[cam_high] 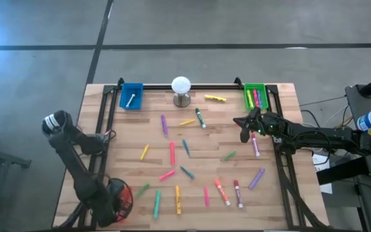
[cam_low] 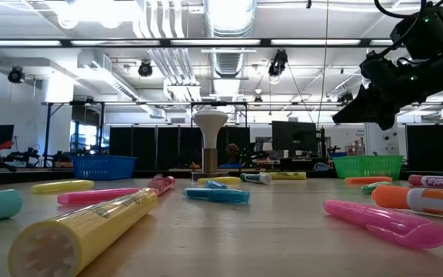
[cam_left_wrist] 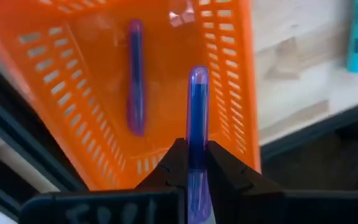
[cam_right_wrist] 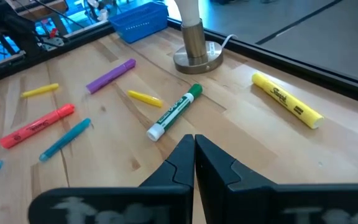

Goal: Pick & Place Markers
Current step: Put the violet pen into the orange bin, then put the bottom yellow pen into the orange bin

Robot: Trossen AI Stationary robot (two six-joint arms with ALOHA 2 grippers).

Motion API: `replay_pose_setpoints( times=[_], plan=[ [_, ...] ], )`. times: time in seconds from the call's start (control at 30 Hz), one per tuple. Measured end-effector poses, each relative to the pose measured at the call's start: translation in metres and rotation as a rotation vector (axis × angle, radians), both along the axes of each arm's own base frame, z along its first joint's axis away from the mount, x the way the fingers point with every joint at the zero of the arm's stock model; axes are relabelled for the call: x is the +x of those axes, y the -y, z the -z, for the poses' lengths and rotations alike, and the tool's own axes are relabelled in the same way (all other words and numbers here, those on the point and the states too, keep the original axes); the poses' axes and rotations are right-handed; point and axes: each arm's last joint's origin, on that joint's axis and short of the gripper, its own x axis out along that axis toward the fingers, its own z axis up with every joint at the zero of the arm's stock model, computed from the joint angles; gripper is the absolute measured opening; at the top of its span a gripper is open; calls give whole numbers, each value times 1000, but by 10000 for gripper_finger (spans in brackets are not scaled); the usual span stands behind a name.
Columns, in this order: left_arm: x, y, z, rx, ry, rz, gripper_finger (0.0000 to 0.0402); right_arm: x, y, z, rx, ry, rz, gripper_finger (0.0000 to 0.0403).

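So — progress: early going; most markers lie loose on the table (cam_high: 282, 96), a handful already binned.
Left gripper (cam_left_wrist: 191, 163): at the table's 7 o'clock corner, fingers clamped on a purple marker (cam_left_wrist: 197, 112), its tip poised over the orange tray (cam_left_wrist: 225, 74).
Orange tray contents: one purple marker already lies inside (cam_left_wrist: 135, 74); the held one looks next to go in, my reading.
Left arm pose: folded back on itself, elbow out along the left edge, wrist angled down over the tray.
Blue tray (cam_high: 132, 96): at 11 o'clock, one pale marker inside.
White ball on stand (cam_high: 181, 90): 12 o'clock, not part of the job.
Loose markers: roughly twenty spread from centre to 5 o'clock, pink, yellow, teal, green, purple, orange; green-capped white marker (cam_right_wrist: 174, 112) near the stand.
Yellow marker (cam_right_wrist: 286, 99): near 1 o'clock, loose.
Green tray (cam_high: 256, 96): at 1 o'clock, a few markers in it.
Right gripper (cam_right_wrist: 194, 155): raised above the board at 3 o'clock, fingers together, carrying nothing.
Right arm pose: stretched in low from the right edge, wrist pointing toward the stand.
Left to do: nearly all the sorting.
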Motion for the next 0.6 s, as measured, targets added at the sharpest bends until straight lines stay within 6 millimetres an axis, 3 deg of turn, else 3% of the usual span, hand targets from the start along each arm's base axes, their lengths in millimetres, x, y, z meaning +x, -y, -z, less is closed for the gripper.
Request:
replay_pose_setpoints(
  times=[0.27, 0.6],
  plan=[
    [2, 2, 15, 64, -25, -33, 38, 0, 0, 0, 0, 0, 0, 8],
    [0, -1, 12, 54, -43, -19, 85, 0, 0, 0, 0, 0, 0, 8]
  ],
)
